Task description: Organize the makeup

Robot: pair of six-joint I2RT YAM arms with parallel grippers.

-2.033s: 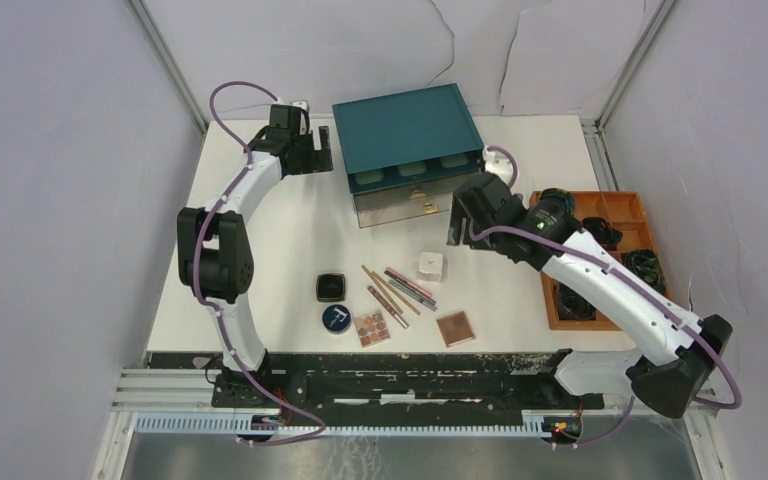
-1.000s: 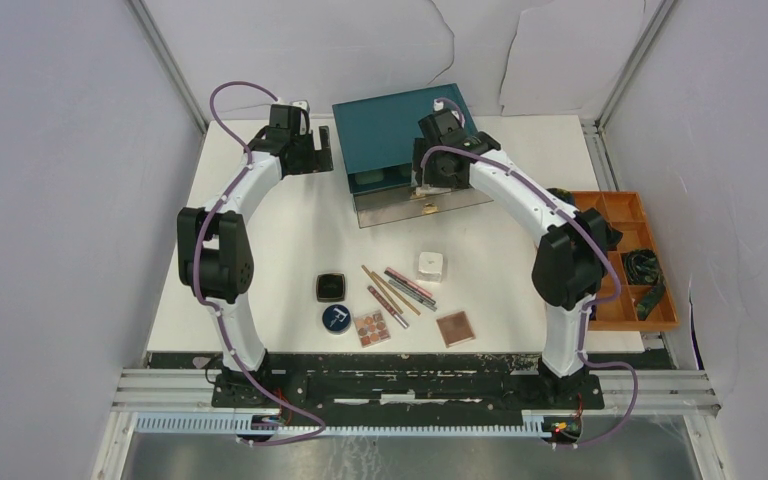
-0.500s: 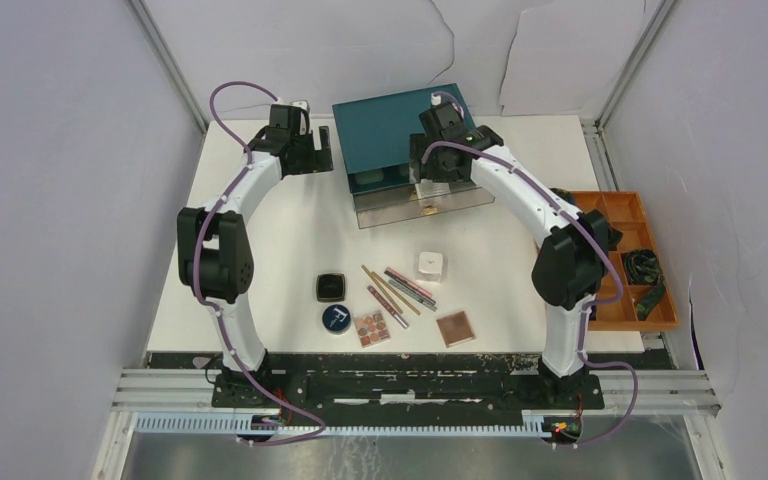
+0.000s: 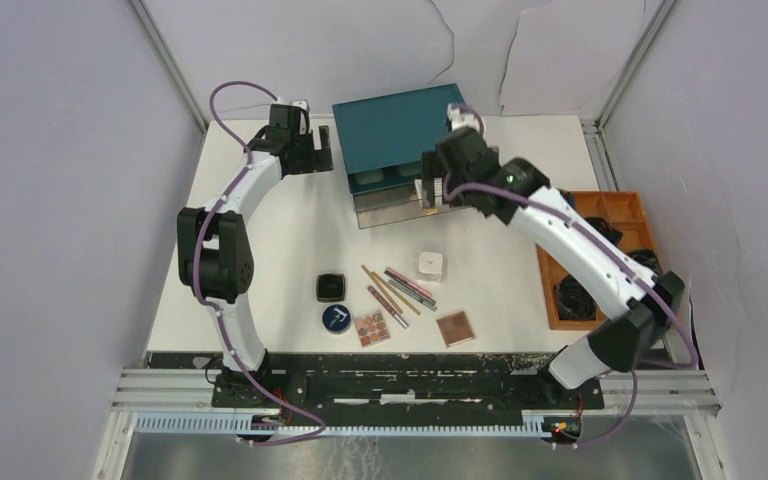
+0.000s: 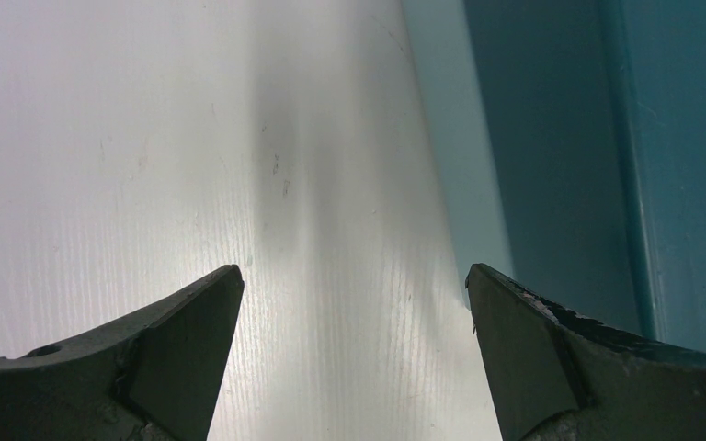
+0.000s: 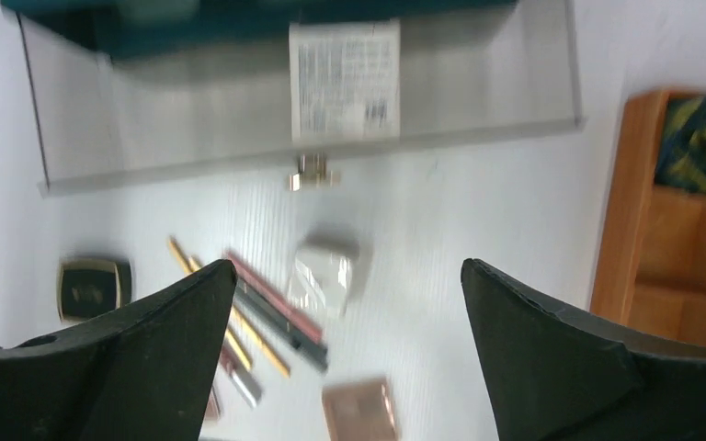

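Several thin pencils [image 4: 397, 291], gold, pink and dark, lie on the white surface [image 4: 280, 240], long axes running diagonally from far-left to near-right. Around them sit a black square compact [image 4: 331, 287], round dark-blue tin [image 4: 337, 318], multicolour eyeshadow palette [image 4: 371, 328], brown square compact [image 4: 455, 328] and white cube [image 4: 430, 265]. A white packet [image 6: 344, 80] lies flat in the open drawer [image 6: 147, 119] of the teal box [image 4: 400, 125]. The right end effector [image 4: 429, 190] hovers spread over that drawer; the left end effector [image 5: 351, 271], also spread, sits beside the box.
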